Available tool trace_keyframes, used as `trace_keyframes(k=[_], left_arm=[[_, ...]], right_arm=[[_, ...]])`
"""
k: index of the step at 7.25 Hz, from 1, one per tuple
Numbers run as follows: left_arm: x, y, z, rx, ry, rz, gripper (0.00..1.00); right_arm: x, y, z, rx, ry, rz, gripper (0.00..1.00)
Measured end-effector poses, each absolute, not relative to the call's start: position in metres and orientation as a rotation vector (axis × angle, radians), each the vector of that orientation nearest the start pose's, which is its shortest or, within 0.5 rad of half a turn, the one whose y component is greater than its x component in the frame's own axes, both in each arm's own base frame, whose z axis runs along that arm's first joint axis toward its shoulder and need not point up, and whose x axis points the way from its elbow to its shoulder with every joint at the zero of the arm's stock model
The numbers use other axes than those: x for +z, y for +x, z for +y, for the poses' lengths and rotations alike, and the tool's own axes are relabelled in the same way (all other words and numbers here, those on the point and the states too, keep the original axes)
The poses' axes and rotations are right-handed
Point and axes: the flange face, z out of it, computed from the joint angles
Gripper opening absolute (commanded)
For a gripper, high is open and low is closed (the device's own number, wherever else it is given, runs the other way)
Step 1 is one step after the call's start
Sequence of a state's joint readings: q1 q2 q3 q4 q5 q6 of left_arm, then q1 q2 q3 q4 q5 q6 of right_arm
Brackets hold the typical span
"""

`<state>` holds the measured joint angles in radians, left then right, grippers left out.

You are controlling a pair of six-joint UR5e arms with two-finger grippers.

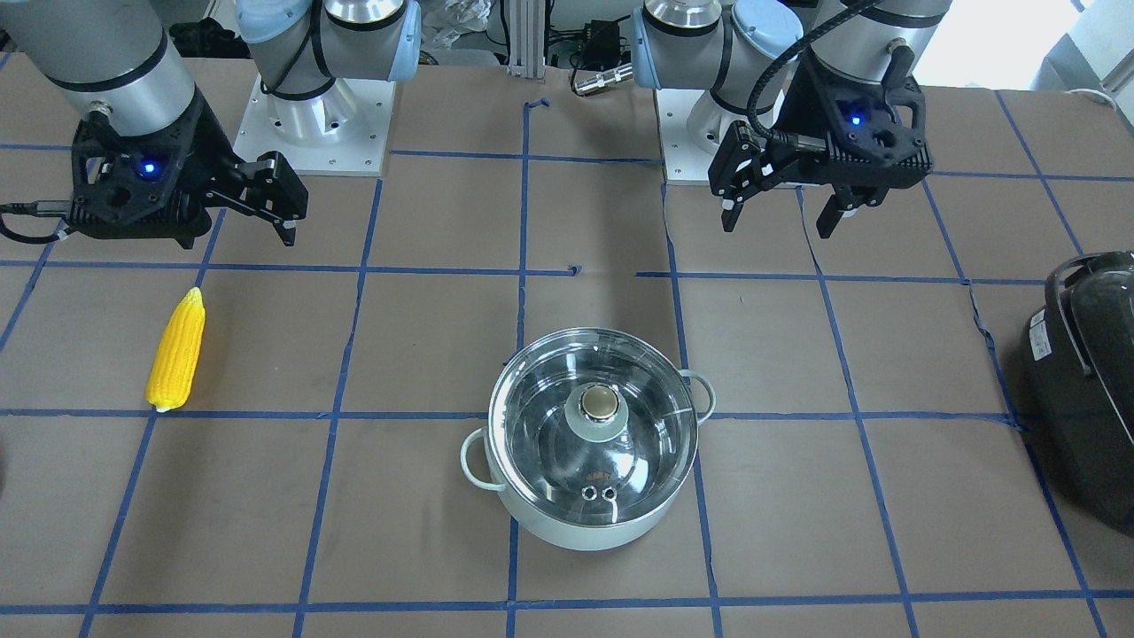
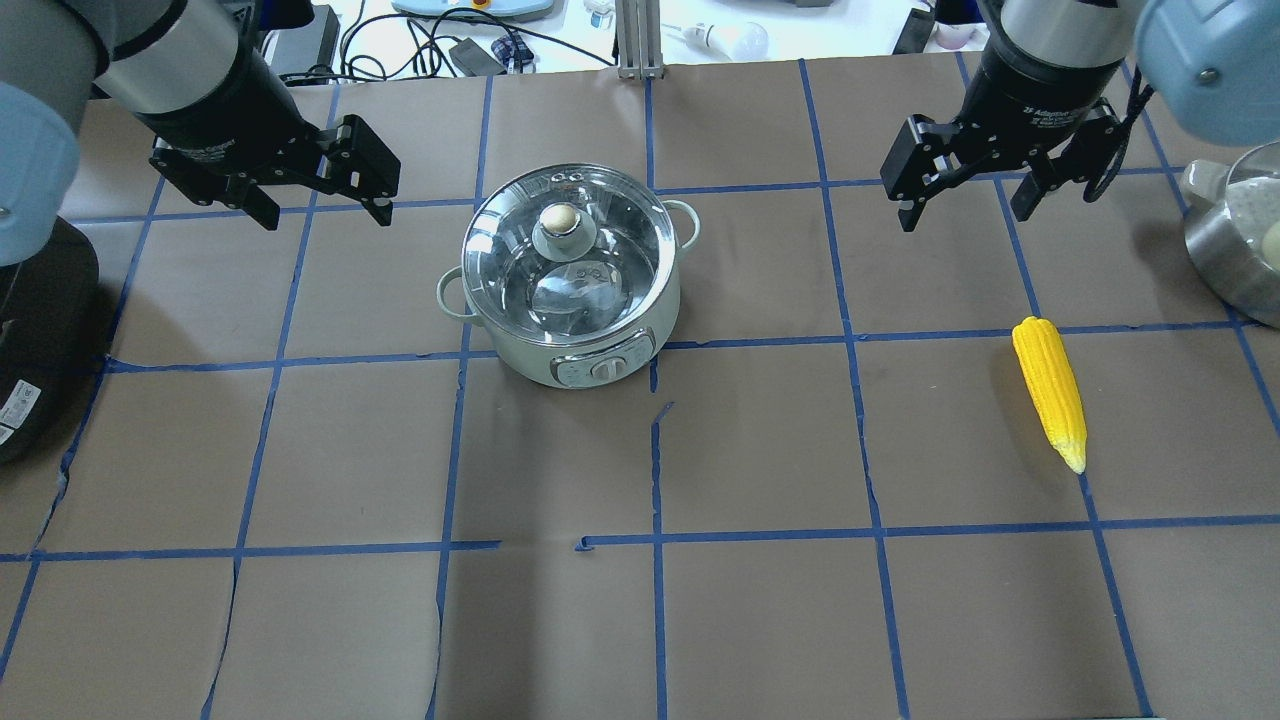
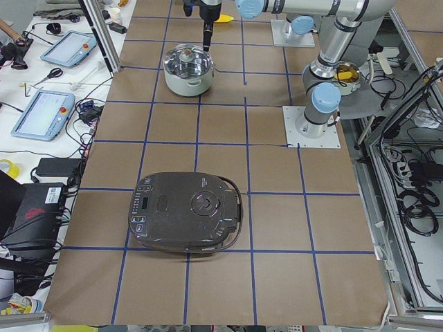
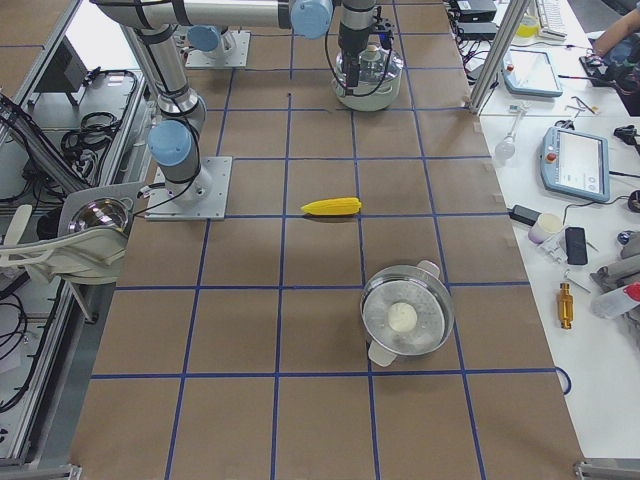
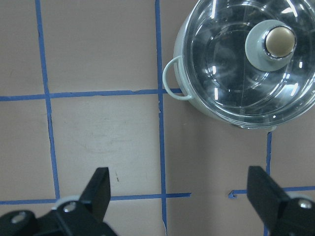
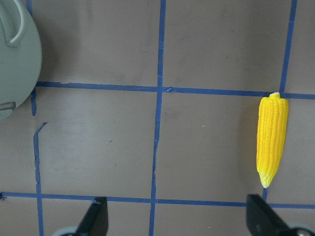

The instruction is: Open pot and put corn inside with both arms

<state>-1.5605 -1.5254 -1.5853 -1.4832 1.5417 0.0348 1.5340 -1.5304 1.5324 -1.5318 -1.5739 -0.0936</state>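
Observation:
The pale mint-green pot [image 2: 600, 350] stands on the table with its clear glass lid [image 2: 590, 285] on; it also shows in the front view [image 1: 576, 530] and the left wrist view [image 5: 183, 54]. The yellow corn cob [image 2: 1050, 390] lies flat on the table to the robot's right, also in the front view [image 1: 177, 350] and the right wrist view [image 6: 271, 140]. My left gripper [image 2: 325, 208] is open and empty, raised beside the pot. My right gripper [image 2: 965, 215] is open and empty, raised just beyond the corn's blunt end.
A black appliance with a handle [image 1: 1090, 372] sits at the table's left end, also in the overhead view [image 2: 30, 340]. A steel pot holding a pale object [image 2: 1235, 240] stands at the right end. Blue tape lines grid the brown table.

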Motion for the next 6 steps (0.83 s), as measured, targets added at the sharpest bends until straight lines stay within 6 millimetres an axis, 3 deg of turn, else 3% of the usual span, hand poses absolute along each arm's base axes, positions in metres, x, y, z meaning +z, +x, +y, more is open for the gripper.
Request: trace_keyframes(k=[6], left_arm=[[0.5138, -0.1313, -0.4869, -0.224, 0.056, 3.162, 1.0]], right_arm=[[0.4838, 0.1145, -0.5095, 0.056, -0.089, 3.139, 1.0]])
